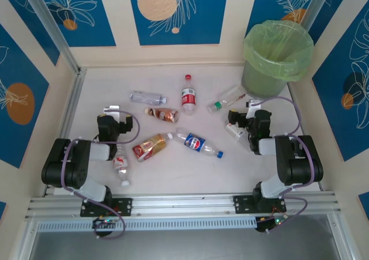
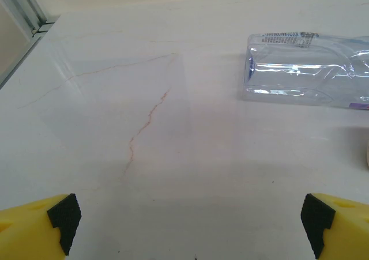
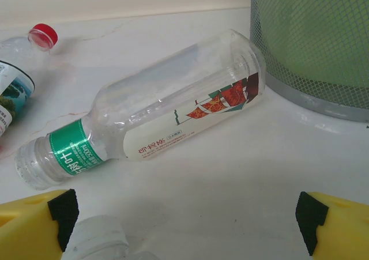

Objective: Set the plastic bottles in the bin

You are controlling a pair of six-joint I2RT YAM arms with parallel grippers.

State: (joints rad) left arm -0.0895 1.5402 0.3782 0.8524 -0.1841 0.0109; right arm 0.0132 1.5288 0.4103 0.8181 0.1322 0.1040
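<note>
Seen from its wrist camera, the left gripper (image 2: 189, 225) has its jaws spread wide at the lower corners and holds nothing. It hangs over the bare table (image 2: 144, 173), and a clear bottle (image 2: 305, 70) lies on its side at the upper right. In the top view, a small bottle (image 1: 120, 165) lies at the lower left beside the left arm. Toward the centre lie an orange-labelled bottle (image 1: 151, 146), a brown-labelled bottle (image 1: 162, 115), a red-capped bottle (image 1: 188, 95) and a blue-labelled bottle (image 1: 197, 143), all well apart from the bin (image 1: 266, 80). Right of centre a green-banded bottle (image 3: 173, 107) lies on its side, its base near the bin's mesh wall. The right gripper (image 3: 187, 225) is also spread wide and empty, with a white-capped bottle (image 3: 98, 237) just beside its lower-left finger. The bin stands upright in the upper right.
</note>
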